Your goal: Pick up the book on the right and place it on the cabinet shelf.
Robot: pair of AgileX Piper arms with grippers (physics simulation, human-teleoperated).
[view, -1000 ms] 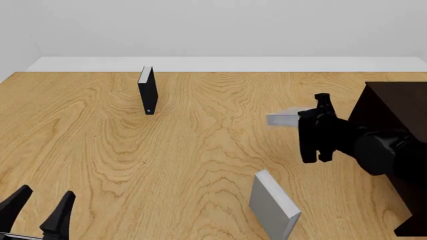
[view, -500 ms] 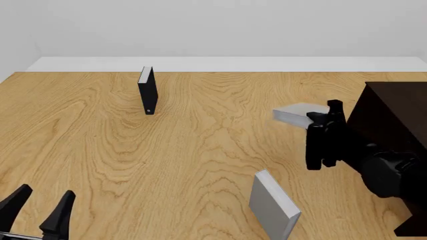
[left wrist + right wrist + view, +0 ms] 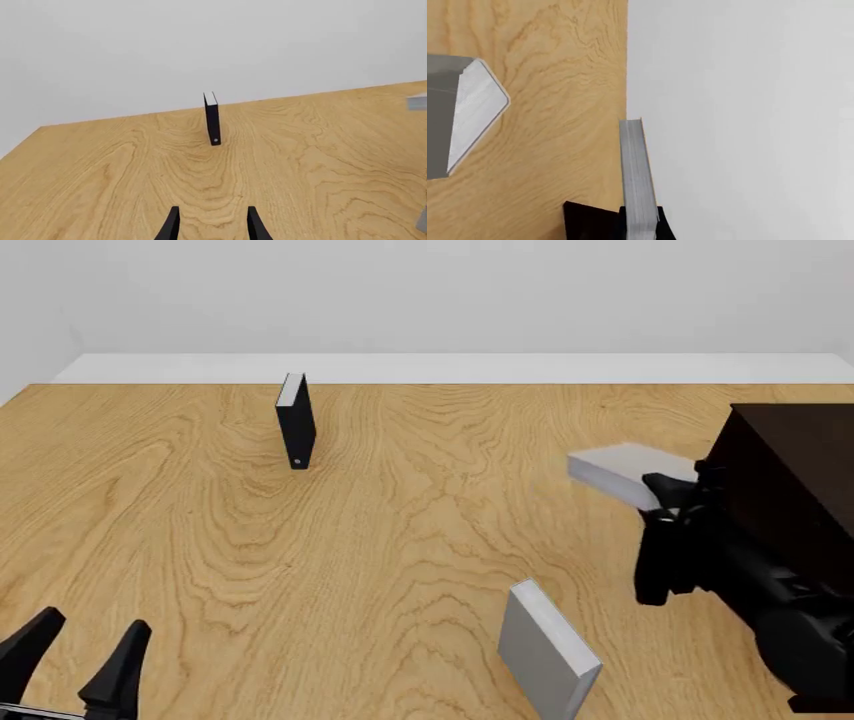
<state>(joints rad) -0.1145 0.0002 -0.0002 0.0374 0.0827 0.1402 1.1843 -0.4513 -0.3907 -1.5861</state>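
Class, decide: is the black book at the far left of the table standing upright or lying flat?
Upright. The black book stands on its bottom edge on the table, spine facing the camera, white pages showing at its top; the left wrist view shows it standing too.

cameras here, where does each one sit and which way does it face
Front view: fixed above and behind the arms, looking forward and down the table; shows the left pincer, the right arm and the cabinet.
Left wrist view: behind the open left pincer, facing the upright black book.
Right wrist view: behind the right pincer, shut on the grey book, second grey book beyond.
Shared: front and left wrist views both show the black book; front and right wrist views both grey books.
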